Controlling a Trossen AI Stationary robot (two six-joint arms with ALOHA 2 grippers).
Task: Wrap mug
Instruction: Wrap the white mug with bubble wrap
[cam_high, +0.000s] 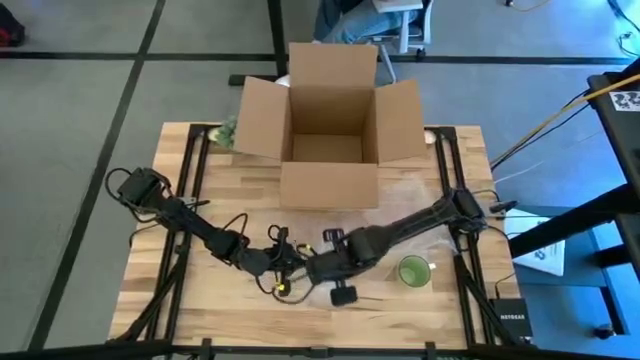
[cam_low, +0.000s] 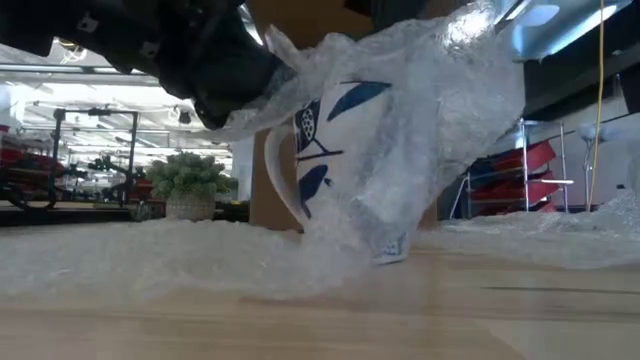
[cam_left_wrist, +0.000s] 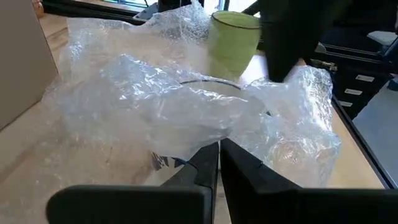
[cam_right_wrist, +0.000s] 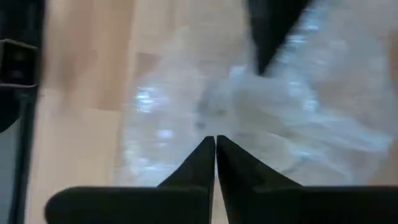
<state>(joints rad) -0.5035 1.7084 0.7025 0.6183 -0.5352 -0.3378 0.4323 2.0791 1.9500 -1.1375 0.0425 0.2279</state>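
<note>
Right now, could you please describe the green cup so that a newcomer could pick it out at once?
Start at the open cardboard box at the table's far edge, then come toward the near right part of the wooden table. The green cup stands upright there, beside the right arm. Unlike the white mug with blue leaves, it is plain green and unwrapped.

Left arm: reaching low toward table centre, left gripper (cam_left_wrist: 218, 149) with fingertips pressed together.
Right arm: stretched across to meet it, right gripper (cam_right_wrist: 215, 144) pinched closed.
</note>
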